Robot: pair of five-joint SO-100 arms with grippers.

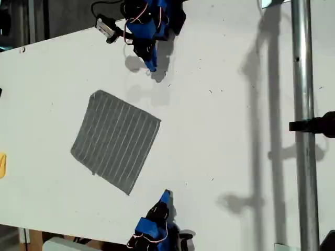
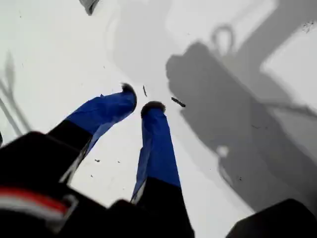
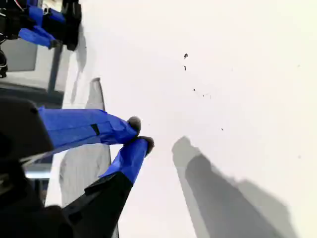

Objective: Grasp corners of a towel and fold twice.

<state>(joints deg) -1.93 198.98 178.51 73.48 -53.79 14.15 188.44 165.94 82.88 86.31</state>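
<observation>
Two tools, first [image 2: 139, 101] and second [image 3: 142, 133], nearly closed, empty, one towel [image 1: 116, 139] flat.

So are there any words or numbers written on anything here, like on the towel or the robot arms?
No words or numbers can be read in any view.
The towel: only pale stripes, no label showing.
My first pincer and my second pincer: plain blue and black, no writing.
The table: only small dark specks.
</observation>
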